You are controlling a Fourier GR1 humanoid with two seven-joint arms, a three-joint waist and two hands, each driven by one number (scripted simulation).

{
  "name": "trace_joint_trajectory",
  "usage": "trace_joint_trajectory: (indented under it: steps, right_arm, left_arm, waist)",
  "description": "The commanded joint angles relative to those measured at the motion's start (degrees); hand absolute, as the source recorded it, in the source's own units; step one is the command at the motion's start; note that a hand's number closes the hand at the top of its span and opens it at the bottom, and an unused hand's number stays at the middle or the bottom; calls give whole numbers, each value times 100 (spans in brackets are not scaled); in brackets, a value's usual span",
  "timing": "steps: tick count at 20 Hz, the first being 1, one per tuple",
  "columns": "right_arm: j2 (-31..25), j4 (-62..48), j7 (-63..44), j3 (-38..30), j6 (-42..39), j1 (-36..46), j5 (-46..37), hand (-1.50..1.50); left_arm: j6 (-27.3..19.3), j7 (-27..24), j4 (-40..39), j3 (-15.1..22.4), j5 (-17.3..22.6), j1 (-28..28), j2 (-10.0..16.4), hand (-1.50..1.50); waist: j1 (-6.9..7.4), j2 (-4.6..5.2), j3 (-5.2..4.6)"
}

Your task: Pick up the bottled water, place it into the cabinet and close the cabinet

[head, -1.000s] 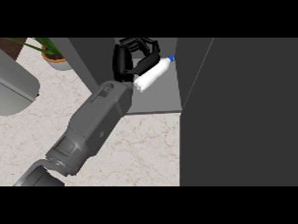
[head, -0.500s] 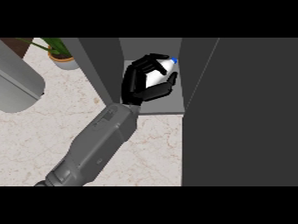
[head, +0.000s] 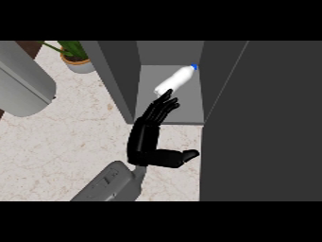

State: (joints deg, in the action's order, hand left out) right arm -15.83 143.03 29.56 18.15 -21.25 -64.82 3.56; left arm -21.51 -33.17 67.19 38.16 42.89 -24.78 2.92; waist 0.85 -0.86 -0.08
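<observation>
Left hand (head: 151, 134) is open, fingers straight and holding nothing, tips right at the base of the bottled water (head: 175, 79) lying tilted inside the cabinet (head: 118, 75), so a stray nudge could roll it forward and block the open door (head: 275, 118) from shutting.

The cabinet shelf (head: 191, 111) carries the bottled water (head: 176, 78), seemingly lying on its side.
</observation>
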Motion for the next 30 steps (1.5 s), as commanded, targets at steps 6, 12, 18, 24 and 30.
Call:
trace_joint_trajectory:
  steps: [6, 12, 18, 24, 30]
  right_arm:
    - [-470, 969, -344, 152, -85, -210, -567, -150]
    - [-1240, 939, -200, 253, -692, 537, -1236, 150]
    - [-1600, 1153, -676, 685, -806, 1022, -1492, 150]
    - [-1396, 1291, -1546, 1570, -513, 1502, -1311, 150]
    - [-1176, 923, -2542, 2256, -309, 2170, -1076, 150]
  left_arm:
    - [-165, -449, 2133, 315, -144, 2312, 1300, -150]
    - [485, -791, 2790, 356, -105, 3113, 2115, -150]
    - [939, -1331, 3288, 37, -8, 4014, 2933, -150]
    - [1612, -1702, 3518, -570, 346, 4628, 3771, -150]
    - [2267, -2039, 3676, -760, 446, 5262, 4385, -150]
  waist:
    - [119, 15, -6]
    - [189, -16, -22]
    - [213, -20, -37]
    - [251, 57, -52]
    - [429, 128, -54]
